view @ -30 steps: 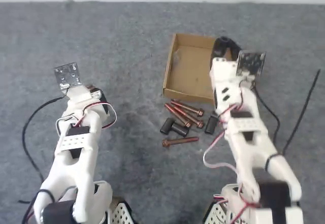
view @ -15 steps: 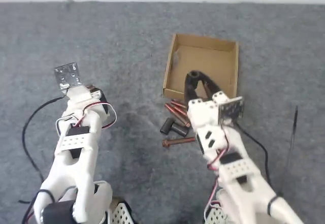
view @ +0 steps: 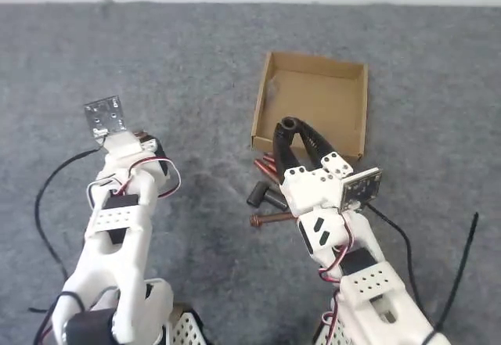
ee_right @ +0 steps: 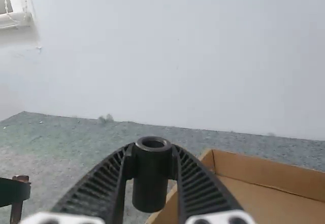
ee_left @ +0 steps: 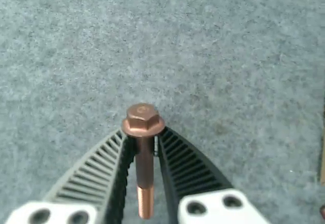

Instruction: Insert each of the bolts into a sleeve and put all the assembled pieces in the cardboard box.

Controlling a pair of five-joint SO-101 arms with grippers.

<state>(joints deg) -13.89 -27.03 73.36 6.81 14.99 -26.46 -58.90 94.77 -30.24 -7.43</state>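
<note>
My left gripper [ee_left: 144, 135] is shut on a copper bolt [ee_left: 143, 121], gripping its shank with the hex head beyond the fingertips. In the high view it sits at the left [view: 139, 138], low over the grey carpet. My right gripper [ee_right: 152, 155] is shut on a black sleeve [ee_right: 151, 176], bore end outward, raised in the air. From above, this gripper [view: 291, 128] hovers by the front wall of the cardboard box [view: 313, 98]. Loose bolts [view: 268, 167] lie in front of the box, one more bolt [view: 278, 217] lies nearer, and two black sleeves [view: 266, 196] rest between them.
The box [ee_right: 269, 181] stands open at the back centre of the carpet. A black cable [view: 462, 267] trails at the right and another [view: 43, 204] loops at the left. A white wall lies behind the table. Open carpet lies between the two arms.
My right arm has swung from over the box's far right side back toward its front wall, moving its gripper level with the sleeve. The left arm has not moved.
</note>
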